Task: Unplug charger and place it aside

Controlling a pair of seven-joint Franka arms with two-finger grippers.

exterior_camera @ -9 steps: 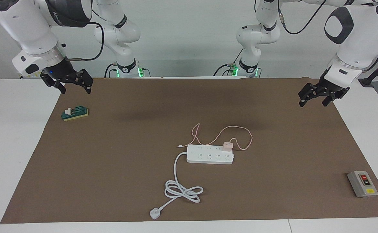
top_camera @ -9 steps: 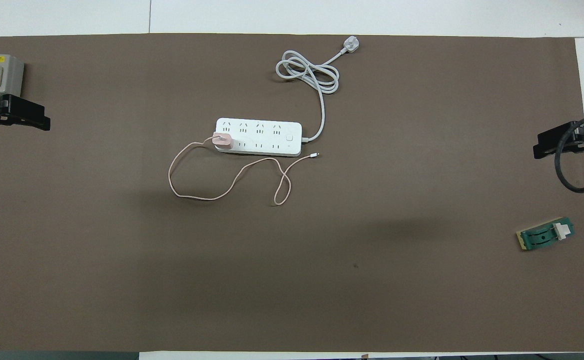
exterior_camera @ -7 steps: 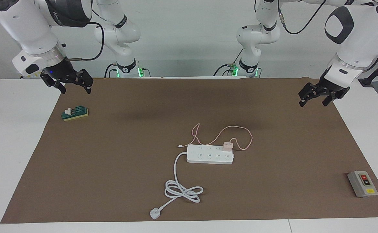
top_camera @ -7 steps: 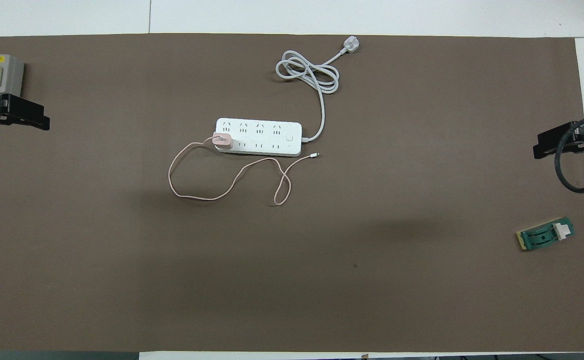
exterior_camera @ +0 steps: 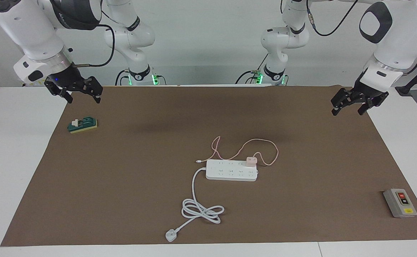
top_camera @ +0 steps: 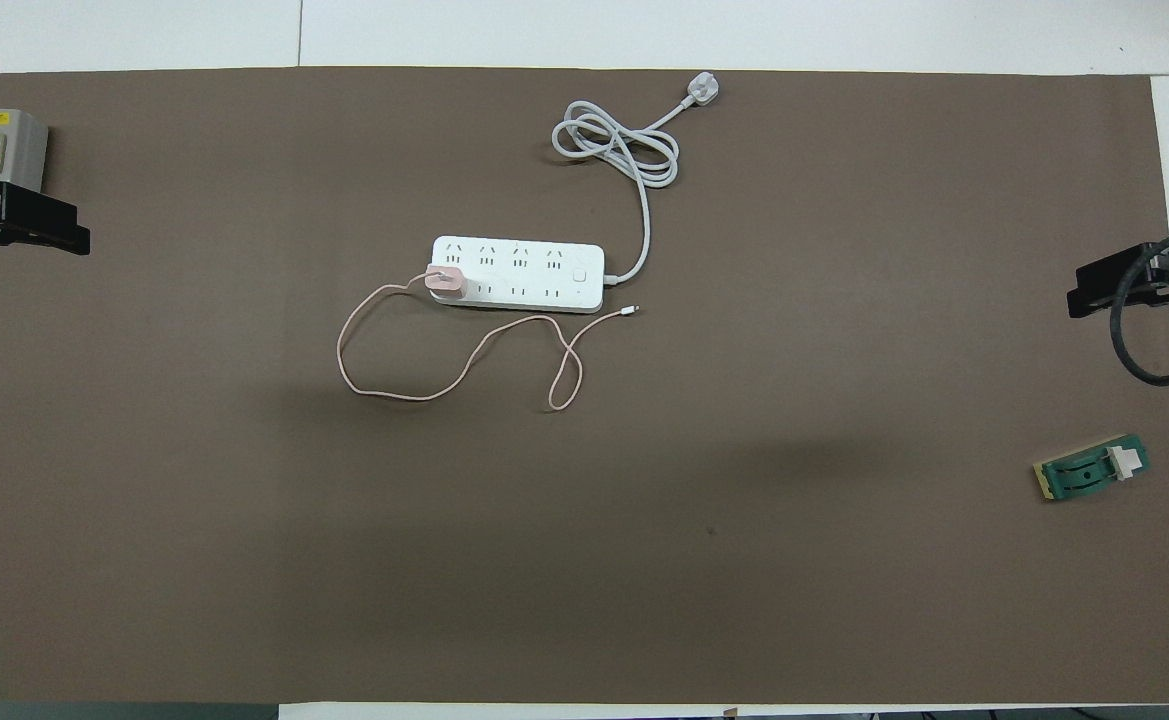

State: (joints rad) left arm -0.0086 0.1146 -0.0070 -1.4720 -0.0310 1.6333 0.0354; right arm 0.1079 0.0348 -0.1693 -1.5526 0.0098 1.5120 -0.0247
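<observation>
The pale pink charger [exterior_camera: 251, 161] sits plugged into the white power strip [exterior_camera: 231, 171] at the strip's end toward the left arm, mid-mat. It also shows in the overhead view [top_camera: 443, 281], on the strip [top_camera: 534, 262]. Its thin pink cable [top_camera: 394, 394] loops on the mat nearer to the robots than the strip and ends in a white connector [top_camera: 630, 311]. My left gripper [exterior_camera: 347, 111] is open and empty, up in the air over the mat's edge at the left arm's end. My right gripper [exterior_camera: 83, 99] is open and empty over the mat's edge at the right arm's end.
The strip's thick white cord [exterior_camera: 203, 210] coils farther from the robots and ends in a white three-pin plug [exterior_camera: 171, 235]. A grey on/off switch box [exterior_camera: 400, 202] lies at the left arm's end. A green switch block [exterior_camera: 82, 125] lies under the right gripper's side.
My left gripper has drifted slightly up. The right arm, charger and strip have not moved.
</observation>
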